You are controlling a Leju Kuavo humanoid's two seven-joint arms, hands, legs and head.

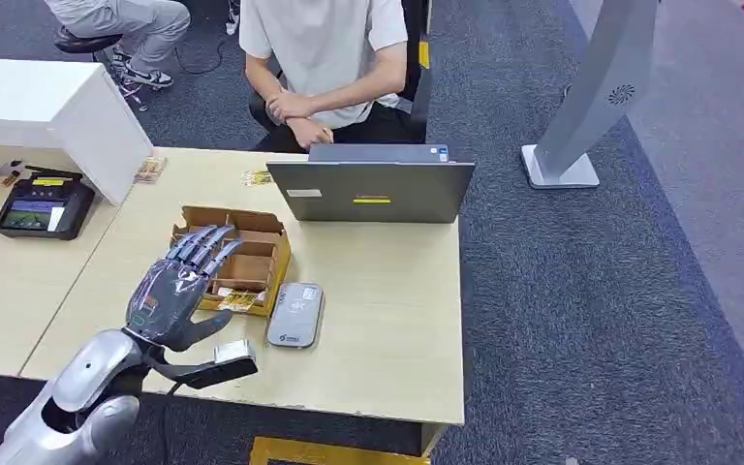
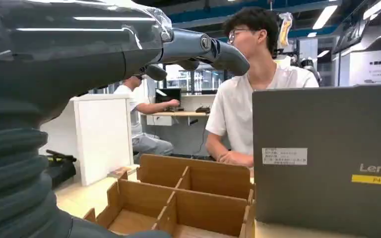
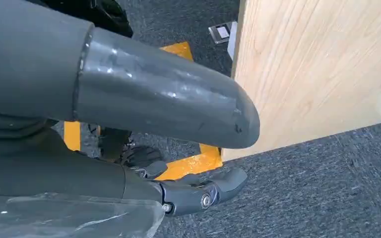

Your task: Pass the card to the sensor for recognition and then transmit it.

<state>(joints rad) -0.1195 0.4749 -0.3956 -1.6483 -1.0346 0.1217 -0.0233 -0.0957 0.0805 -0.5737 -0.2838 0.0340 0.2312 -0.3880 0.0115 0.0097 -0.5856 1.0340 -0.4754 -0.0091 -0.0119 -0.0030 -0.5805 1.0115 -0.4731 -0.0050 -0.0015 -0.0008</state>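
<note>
My left hand (image 1: 179, 286) hovers over the near left part of a brown cardboard divider box (image 1: 252, 254), fingers stretched out and apart, holding nothing. A yellowish card (image 1: 238, 302) lies in the box's front compartment, just right of the palm. The grey card sensor (image 1: 295, 315) lies flat on the table beside the box's front right corner. In the left wrist view the hand (image 2: 79, 54) reaches out above the box's empty compartments (image 2: 188, 198). My right hand (image 3: 129, 114) hangs empty below the table's wooden edge (image 3: 307, 74), thumb and fingers apart.
A grey laptop (image 1: 373, 189) stands open behind the box, and a person (image 1: 325, 58) sits behind it. A black payment terminal (image 1: 44, 208) and a white partition (image 1: 58, 107) are at the left. A grey stand (image 1: 591, 97) rises from the carpet at the right.
</note>
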